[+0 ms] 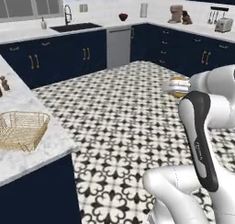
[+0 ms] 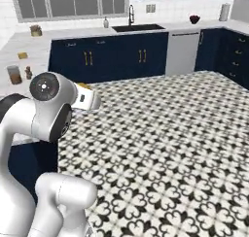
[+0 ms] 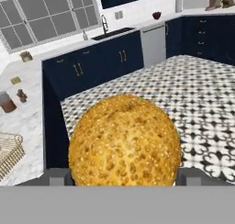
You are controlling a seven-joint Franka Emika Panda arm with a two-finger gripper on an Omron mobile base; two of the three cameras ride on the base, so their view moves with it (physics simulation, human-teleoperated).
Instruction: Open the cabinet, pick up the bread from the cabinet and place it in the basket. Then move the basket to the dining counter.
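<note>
The bread (image 3: 125, 142), a round golden-orange bun, sits between my gripper's (image 3: 124, 177) fingers, and the gripper is shut on it. From the left base the bread (image 1: 176, 86) hangs in the gripper (image 1: 170, 86) above the patterned floor, well right of the basket. The gold wire basket (image 1: 22, 129) stands with nothing in it on the marble dining counter (image 1: 50, 142) at the left. In the hand view the basket (image 3: 9, 152) shows at the left edge, lower than the bread. The cabinet is out of view.
A brown jar (image 3: 6, 102) and a small yellow block (image 3: 16, 81) stand on the white counter at the left. Navy base cabinets, a sink (image 1: 75, 27) and a dishwasher (image 1: 119, 46) line the far wall. Tiled floor (image 1: 128, 117) lies between.
</note>
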